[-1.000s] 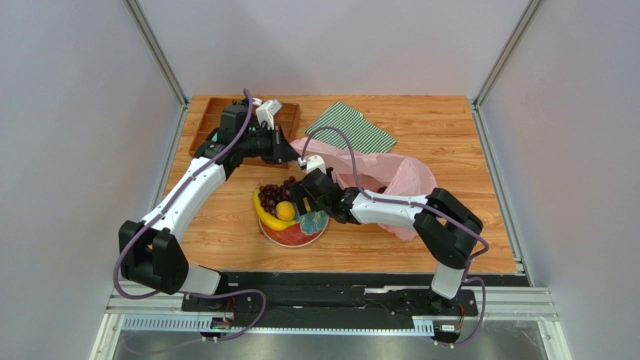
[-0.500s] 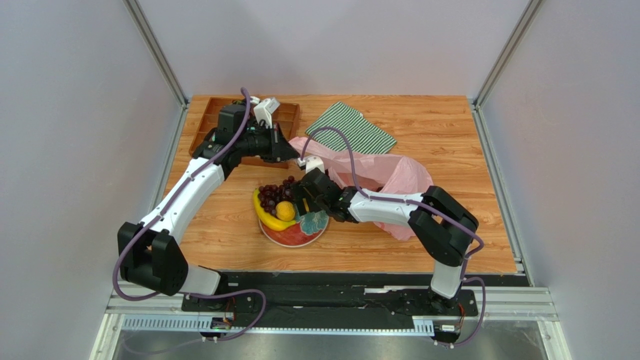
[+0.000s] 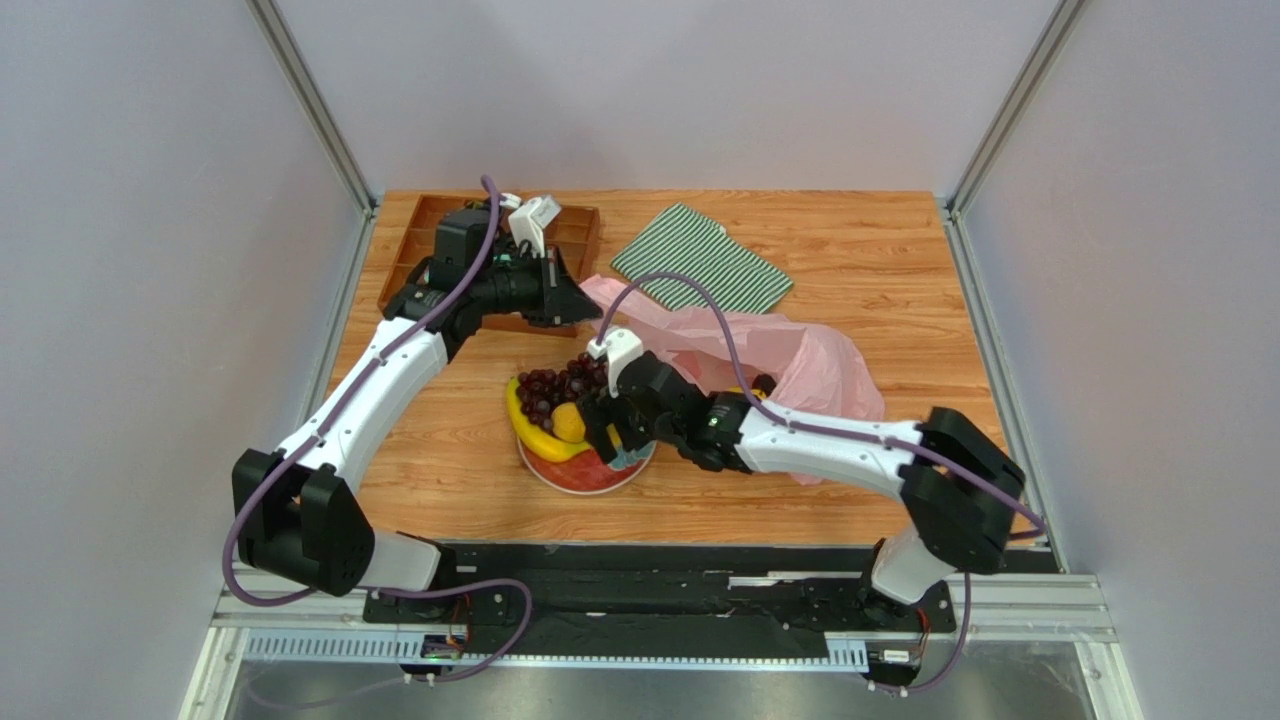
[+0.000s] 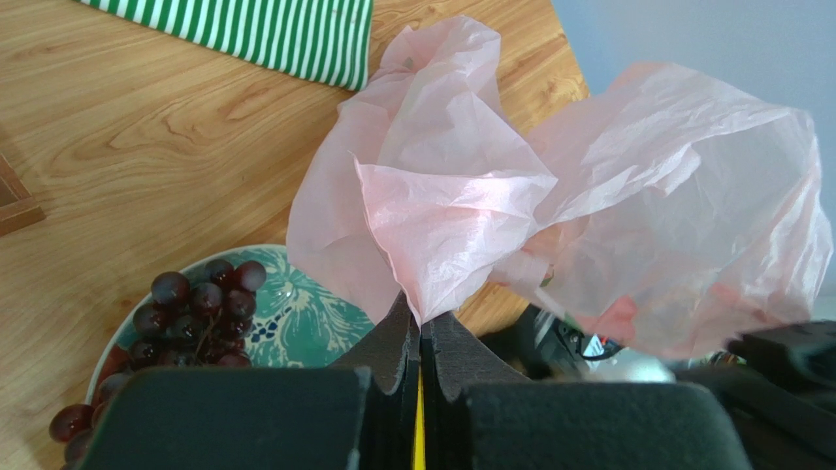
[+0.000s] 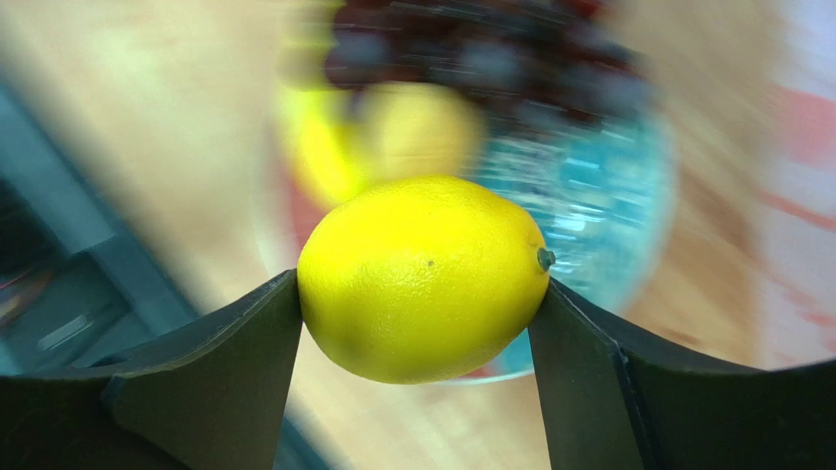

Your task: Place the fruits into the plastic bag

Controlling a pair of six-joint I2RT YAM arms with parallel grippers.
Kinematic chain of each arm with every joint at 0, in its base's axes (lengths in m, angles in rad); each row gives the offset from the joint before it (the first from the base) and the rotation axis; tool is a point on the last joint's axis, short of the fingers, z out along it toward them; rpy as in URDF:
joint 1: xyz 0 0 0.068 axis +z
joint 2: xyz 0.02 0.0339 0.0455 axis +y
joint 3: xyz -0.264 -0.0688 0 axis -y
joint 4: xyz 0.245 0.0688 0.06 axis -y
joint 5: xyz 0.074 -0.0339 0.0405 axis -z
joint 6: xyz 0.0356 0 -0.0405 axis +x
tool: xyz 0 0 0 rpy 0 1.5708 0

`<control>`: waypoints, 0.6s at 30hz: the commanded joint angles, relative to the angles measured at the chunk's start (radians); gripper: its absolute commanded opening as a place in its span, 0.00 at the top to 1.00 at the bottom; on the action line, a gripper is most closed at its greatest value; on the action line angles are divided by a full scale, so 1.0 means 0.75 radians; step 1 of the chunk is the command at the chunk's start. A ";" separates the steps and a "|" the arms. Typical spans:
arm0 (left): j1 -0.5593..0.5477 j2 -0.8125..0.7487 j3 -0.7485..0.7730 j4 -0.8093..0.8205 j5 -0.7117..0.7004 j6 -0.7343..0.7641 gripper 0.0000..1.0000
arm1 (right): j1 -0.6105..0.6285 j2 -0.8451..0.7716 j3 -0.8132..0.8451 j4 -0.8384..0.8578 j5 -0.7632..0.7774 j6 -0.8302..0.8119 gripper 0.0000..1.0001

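1. The right gripper (image 5: 417,294) is closed on a lemon (image 5: 422,245), with one finger against each side of it, over the plate (image 3: 579,474). The skin is round and smooth, so I think the lemon can slip out from between the fingers if the arm swings fast (this wrist view is blurred).
2. Below these fingers lie the banana (image 3: 534,431), the small orange (image 3: 570,420) and the grapes (image 4: 196,305). A dropped lemon may knock them off the plate.
3. Farther away, the left gripper (image 4: 422,325) is shut tight on a fold of the plastic bag (image 4: 589,196), which rises just ahead of its fingertips. The film is thin, so it may tear or slide free, and then the mouth collapses.
4. I cannot tell if the mouth faces the right fingers, so the lemon may miss it.
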 commanded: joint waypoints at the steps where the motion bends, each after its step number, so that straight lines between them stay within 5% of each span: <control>1: -0.002 -0.061 -0.009 0.046 0.033 -0.016 1.00 | 0.111 -0.254 0.102 0.013 -0.367 -0.090 0.65; 4: -0.002 -0.063 -0.011 0.044 0.035 -0.016 1.00 | 0.111 -0.362 0.174 -0.008 -0.401 -0.078 0.66; 10: -0.002 -0.073 -0.011 0.046 0.033 -0.012 1.00 | 0.009 -0.434 0.327 -0.304 -0.122 -0.033 0.67; 18: -0.002 -0.087 -0.011 0.044 0.029 -0.008 1.00 | -0.220 -0.532 0.226 -0.552 -0.108 0.192 0.70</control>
